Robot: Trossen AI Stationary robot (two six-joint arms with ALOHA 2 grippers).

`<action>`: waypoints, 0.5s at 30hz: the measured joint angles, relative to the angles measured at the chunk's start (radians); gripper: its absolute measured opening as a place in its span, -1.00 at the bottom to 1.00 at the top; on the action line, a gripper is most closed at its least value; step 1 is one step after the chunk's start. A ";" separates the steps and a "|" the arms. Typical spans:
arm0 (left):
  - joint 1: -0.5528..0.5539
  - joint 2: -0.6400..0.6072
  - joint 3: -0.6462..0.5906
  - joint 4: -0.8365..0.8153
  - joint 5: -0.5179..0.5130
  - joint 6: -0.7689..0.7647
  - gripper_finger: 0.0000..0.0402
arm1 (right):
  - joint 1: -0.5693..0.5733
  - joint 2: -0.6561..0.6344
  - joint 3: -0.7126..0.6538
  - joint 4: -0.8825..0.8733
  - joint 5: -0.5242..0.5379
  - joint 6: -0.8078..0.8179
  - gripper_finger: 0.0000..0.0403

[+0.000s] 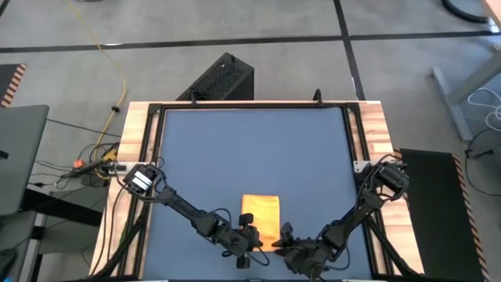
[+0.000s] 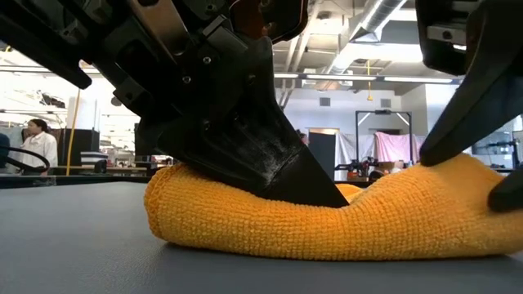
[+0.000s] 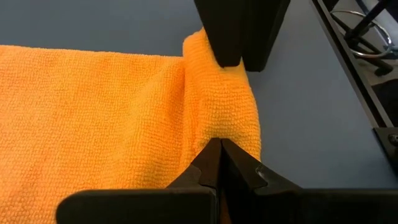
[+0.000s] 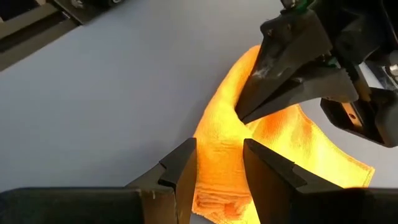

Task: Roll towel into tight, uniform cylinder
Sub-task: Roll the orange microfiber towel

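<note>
While lying folded at the near edge of the blue-grey table mat [image 1: 250,149], bright yellow terry towel [image 1: 261,214]. Pressed into its rolled end, left gripper [image 3: 219,144], jaws shut together. Straddling that same fold, right gripper [image 4: 219,163], jaws apart.

Yellow towel [image 1: 261,211] folded on table [image 1: 250,149]; left hand [image 1: 252,239], right hand [image 1: 283,237] at its near edge.

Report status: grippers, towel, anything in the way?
Left gripper shut, tips pressed into the towel. Right gripper open, straddling the towel's near edge. Towel a thick folded strip, not yet a cylinder. Nothing in the way.
</note>
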 joint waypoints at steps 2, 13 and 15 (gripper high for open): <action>0.000 0.000 0.000 0.000 0.000 0.000 -1.00 | 0.000 0.000 0.003 -0.014 0.000 0.003 -0.21; 0.000 0.000 0.000 0.000 0.012 0.000 -1.00 | -0.012 0.000 0.005 -0.108 -0.053 0.185 -0.22; 0.000 0.000 0.000 -0.001 0.010 -0.006 -1.00 | -0.010 0.000 0.005 -0.114 -0.060 0.223 -0.25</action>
